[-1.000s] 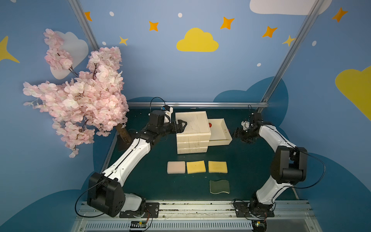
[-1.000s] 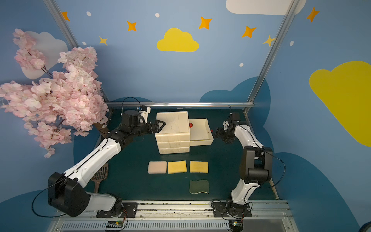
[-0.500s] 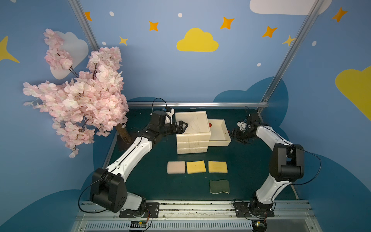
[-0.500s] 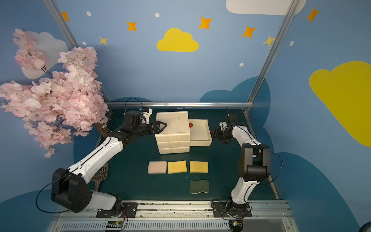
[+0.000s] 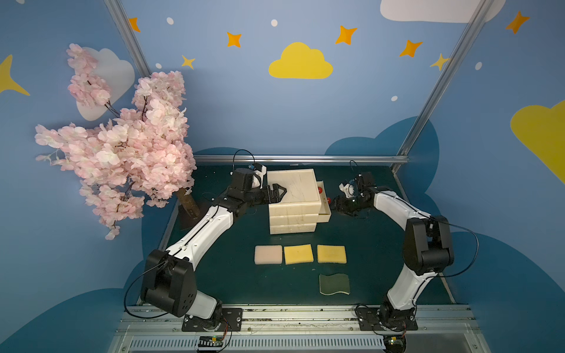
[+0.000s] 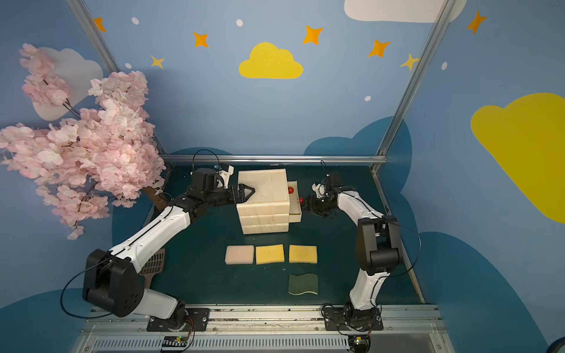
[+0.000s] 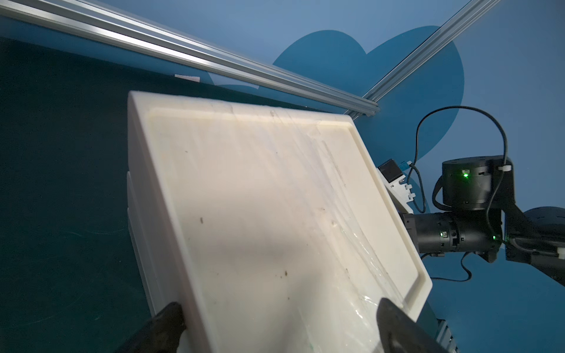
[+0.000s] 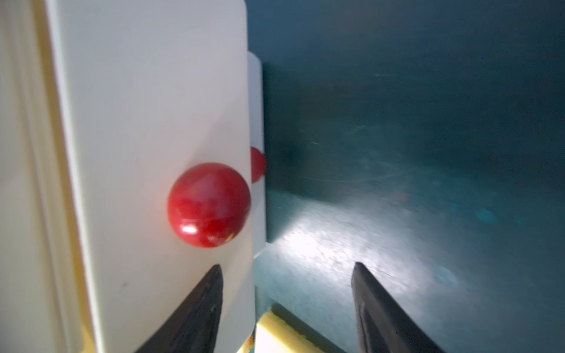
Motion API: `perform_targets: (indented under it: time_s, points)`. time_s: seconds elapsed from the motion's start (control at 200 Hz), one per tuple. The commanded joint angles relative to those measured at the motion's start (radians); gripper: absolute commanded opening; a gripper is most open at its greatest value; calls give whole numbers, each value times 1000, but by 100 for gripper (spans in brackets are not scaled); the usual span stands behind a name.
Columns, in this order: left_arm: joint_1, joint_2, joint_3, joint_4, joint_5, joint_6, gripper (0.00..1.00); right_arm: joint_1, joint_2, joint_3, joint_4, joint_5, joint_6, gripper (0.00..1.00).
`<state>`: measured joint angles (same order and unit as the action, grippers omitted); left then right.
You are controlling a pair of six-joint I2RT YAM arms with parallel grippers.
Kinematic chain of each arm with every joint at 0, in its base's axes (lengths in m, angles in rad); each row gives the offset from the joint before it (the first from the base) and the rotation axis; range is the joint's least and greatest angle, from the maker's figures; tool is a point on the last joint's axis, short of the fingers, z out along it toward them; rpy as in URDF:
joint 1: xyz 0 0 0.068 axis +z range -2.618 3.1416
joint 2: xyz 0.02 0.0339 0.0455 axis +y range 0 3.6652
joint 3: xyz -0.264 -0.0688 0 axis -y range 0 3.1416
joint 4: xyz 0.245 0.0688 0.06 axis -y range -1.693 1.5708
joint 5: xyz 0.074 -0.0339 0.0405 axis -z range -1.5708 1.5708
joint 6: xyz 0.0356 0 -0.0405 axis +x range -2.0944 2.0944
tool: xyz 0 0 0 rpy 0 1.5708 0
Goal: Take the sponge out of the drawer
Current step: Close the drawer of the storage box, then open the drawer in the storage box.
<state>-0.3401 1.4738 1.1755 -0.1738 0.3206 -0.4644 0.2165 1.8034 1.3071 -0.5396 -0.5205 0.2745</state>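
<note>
Although four sponges [image 5: 298, 254] lay on the surface [image 5: 232, 275] in the lower middle of a top view, none showed in the barely open drawer [image 5: 324, 214]. Right claw [image 8: 287, 264] was open and empty, with the knob [image 8: 209, 204] outside its gap, ahead of one finger [image 8: 198, 305]; closing there could miss it. Left claw [image 5: 279, 193], open on the cabinet [image 5: 293, 186] top, gripped nothing, so a pull might drag the cabinet.
</note>
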Motion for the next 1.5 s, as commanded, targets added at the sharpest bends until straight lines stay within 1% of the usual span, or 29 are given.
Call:
perform_targets:
  time_s: [0.0,0.14,0.27,0.471,0.546,0.591,0.746,0.841,0.926,1.011,1.101,1.181,1.261,1.367,1.492]
  points:
    - [-4,2,18,20,43,8,98,16,3,24,54,-71,27,66]
    - [-5,-4,15,22,36,6,98,55,23,25,96,-126,35,66]
    - [-5,-5,16,23,40,4,98,88,42,39,95,-130,24,66]
    - [-5,-22,16,11,24,15,98,95,38,40,81,-112,6,65]
    - [-5,-38,25,-11,3,33,98,81,27,41,59,-81,-4,65]
    - [-5,-54,34,-26,-11,52,98,61,15,32,58,-82,-4,65]
    - [-5,-115,71,-68,-45,107,98,-32,-27,-29,116,-150,27,64]
    - [-11,-136,107,-81,-12,131,97,-61,-8,-30,119,-207,20,64]
    - [-26,-135,137,-81,40,145,97,-71,31,-18,122,-254,18,64]
    - [-50,-110,158,-70,87,149,97,-72,69,-6,137,-307,22,62]
    - [-86,-69,184,-73,97,164,96,-72,118,7,160,-379,32,62]
    - [-108,-26,195,-55,134,157,97,-72,164,19,175,-422,43,61]
    - [-115,14,193,-14,175,127,96,-72,204,26,191,-453,59,60]
    - [-117,55,187,23,204,99,96,-71,240,29,217,-464,75,60]
    - [-117,84,185,23,213,89,96,-62,277,38,248,-486,94,60]
